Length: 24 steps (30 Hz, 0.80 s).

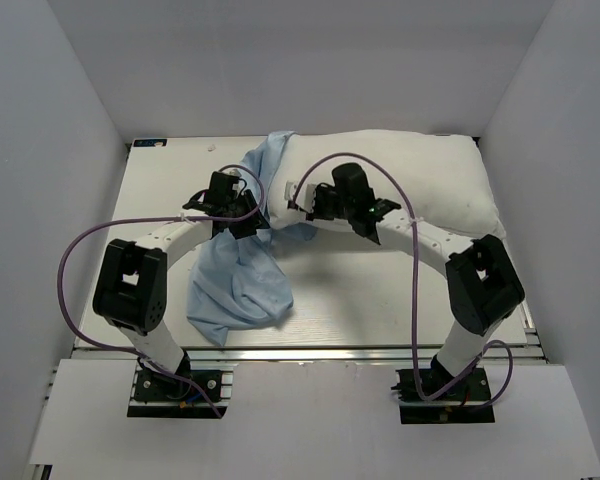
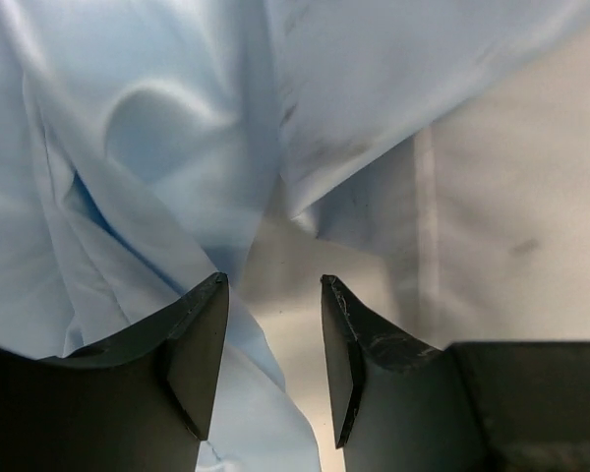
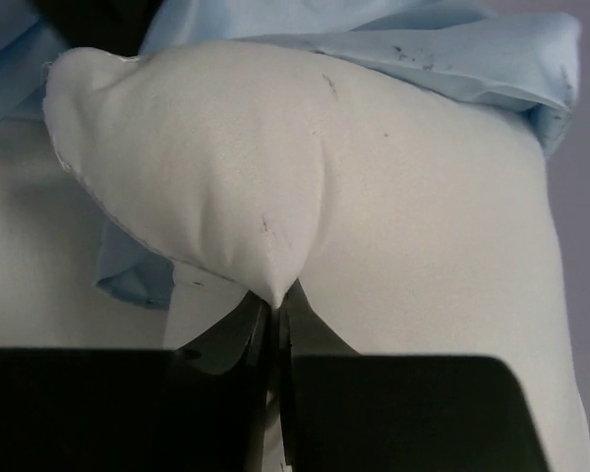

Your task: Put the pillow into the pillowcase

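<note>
The plump white pillow (image 1: 420, 180) lies along the back right of the table. The crumpled light-blue pillowcase (image 1: 238, 275) spreads from the pillow's left end toward the front left. My right gripper (image 1: 308, 205) is at the pillow's left part. In the right wrist view its jaws (image 3: 275, 303) are shut on a pinched fold of the pillow (image 3: 374, 197), with the pillowcase (image 3: 452, 54) draped behind it. My left gripper (image 1: 242, 215) hovers over the pillowcase (image 2: 157, 138). Its jaws (image 2: 273, 295) stand apart, blue cloth edging under the left finger, bare table in the gap.
White walls enclose the table (image 1: 380, 290) on the left, back and right. Purple cables (image 1: 80, 250) loop off both arms above the surface. A small blue label (image 1: 150, 143) sits at the back left corner.
</note>
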Each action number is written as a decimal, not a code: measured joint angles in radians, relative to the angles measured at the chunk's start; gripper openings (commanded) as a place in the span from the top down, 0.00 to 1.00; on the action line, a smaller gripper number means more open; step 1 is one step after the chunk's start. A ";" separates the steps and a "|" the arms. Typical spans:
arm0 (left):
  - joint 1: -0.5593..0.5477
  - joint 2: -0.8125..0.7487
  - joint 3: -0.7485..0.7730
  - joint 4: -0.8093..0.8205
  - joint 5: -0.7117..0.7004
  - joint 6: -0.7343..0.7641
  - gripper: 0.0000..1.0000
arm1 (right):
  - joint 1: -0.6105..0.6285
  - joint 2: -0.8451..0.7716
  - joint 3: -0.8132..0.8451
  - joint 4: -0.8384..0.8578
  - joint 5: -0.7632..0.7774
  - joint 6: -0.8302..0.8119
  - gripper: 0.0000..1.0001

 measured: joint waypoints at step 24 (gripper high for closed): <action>-0.028 0.031 0.022 0.157 0.127 -0.037 0.47 | -0.135 0.026 0.236 -0.196 -0.150 0.267 1.00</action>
